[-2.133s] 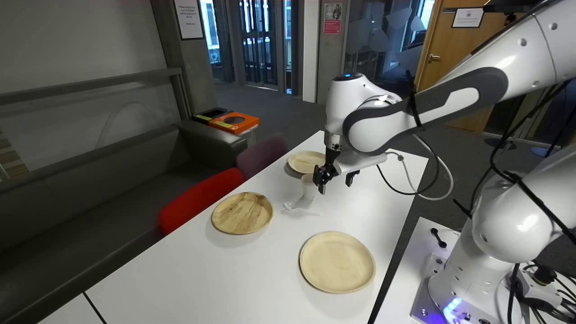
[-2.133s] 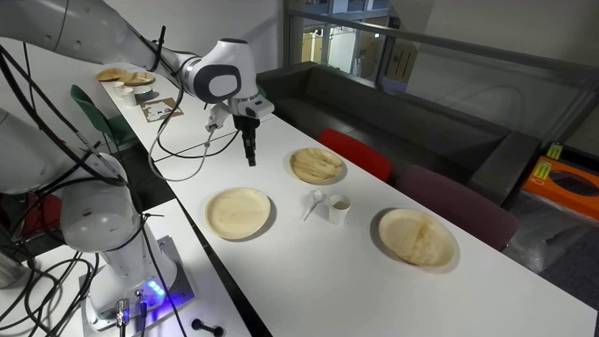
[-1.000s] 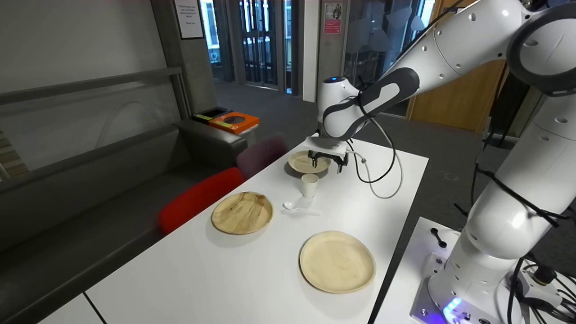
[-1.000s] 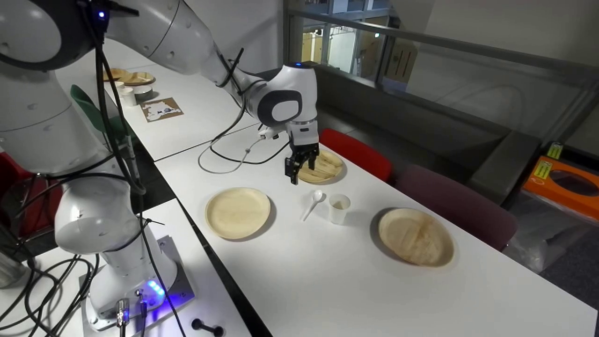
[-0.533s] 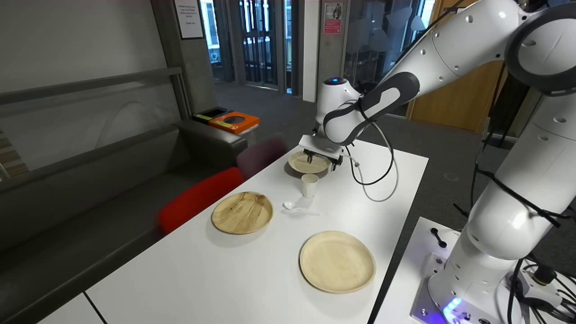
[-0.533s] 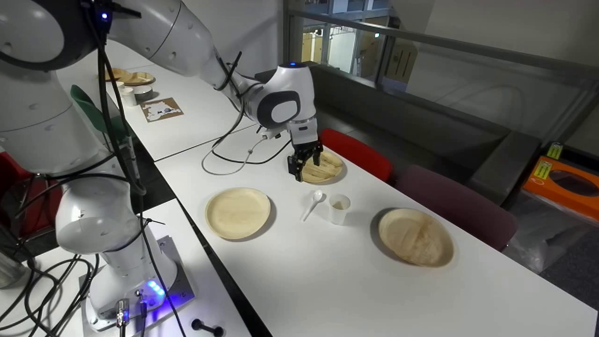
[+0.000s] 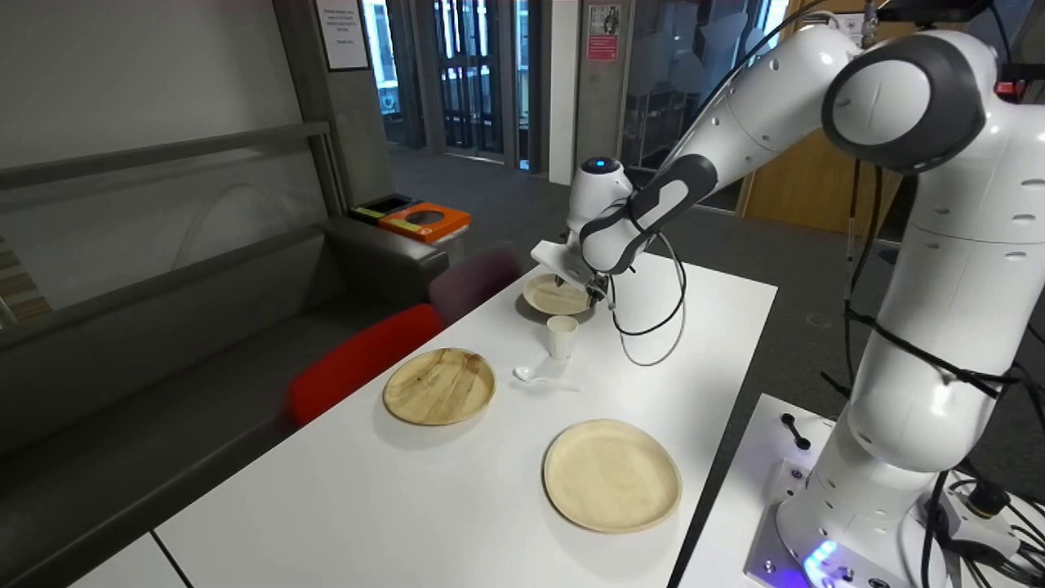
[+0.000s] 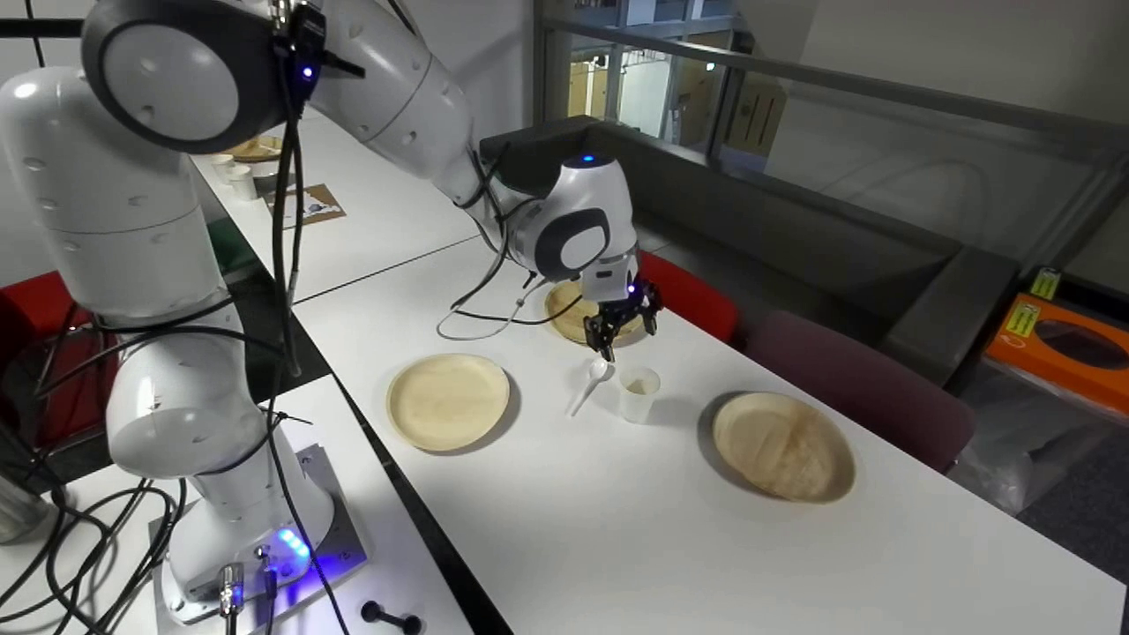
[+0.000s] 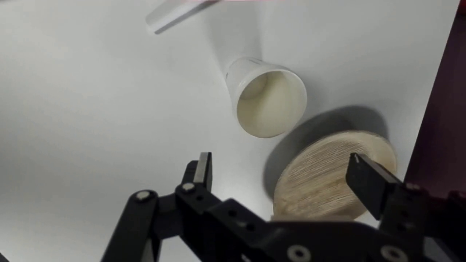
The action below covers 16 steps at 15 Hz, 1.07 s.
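Note:
My gripper [image 9: 279,154] is open and empty, held above the white table; it also shows in both exterior views [image 7: 576,294] [image 8: 630,344]. A white cup [image 9: 269,102] stands upright just ahead of the fingers [image 9: 367,178], apart from them; it shows in both exterior views [image 7: 562,336] [image 8: 639,394]. A white spoon [image 8: 589,390] lies beside the cup [image 7: 543,378]; only its handle [image 9: 171,16] shows in the wrist view. A round wooden plate [image 9: 324,174] lies beyond the cup, partly hidden by the gripper in the wrist view [image 8: 785,448].
A streaked wooden plate [image 7: 441,386] lies near the sofa-side edge, partly behind the gripper in an exterior view [image 8: 564,304]. A pale plate [image 7: 612,476] lies near the robot base [image 8: 448,402]. Red [image 7: 363,359] and purple [image 7: 473,282] chairs stand along the table. Cables hang from the arm.
The arm has swung and reached out from the base, and the gripper has moved lower and nearer the cup, turning as it went. It stays open. Cup, spoon and plates have not moved.

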Available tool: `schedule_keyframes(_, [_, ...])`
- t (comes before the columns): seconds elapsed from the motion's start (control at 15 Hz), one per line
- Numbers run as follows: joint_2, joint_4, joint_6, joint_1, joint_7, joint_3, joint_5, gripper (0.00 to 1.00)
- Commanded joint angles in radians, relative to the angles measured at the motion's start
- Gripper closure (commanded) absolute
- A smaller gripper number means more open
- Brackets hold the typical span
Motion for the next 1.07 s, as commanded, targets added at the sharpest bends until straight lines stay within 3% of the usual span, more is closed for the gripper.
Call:
schedule_keyframes(0.0, [0.073, 0.067, -0.024, 0.048, 0.006, -0.061, 0.030, 0.00])
schedule_keyframes(0.6, [0.150, 0.115, -0.108, 0.095, -0.046, -0.084, 0.143, 0.00])
schedule_keyframes(1.0, [0.190, 0.159, -0.166, 0.106, -0.037, -0.093, 0.151, 0.00])
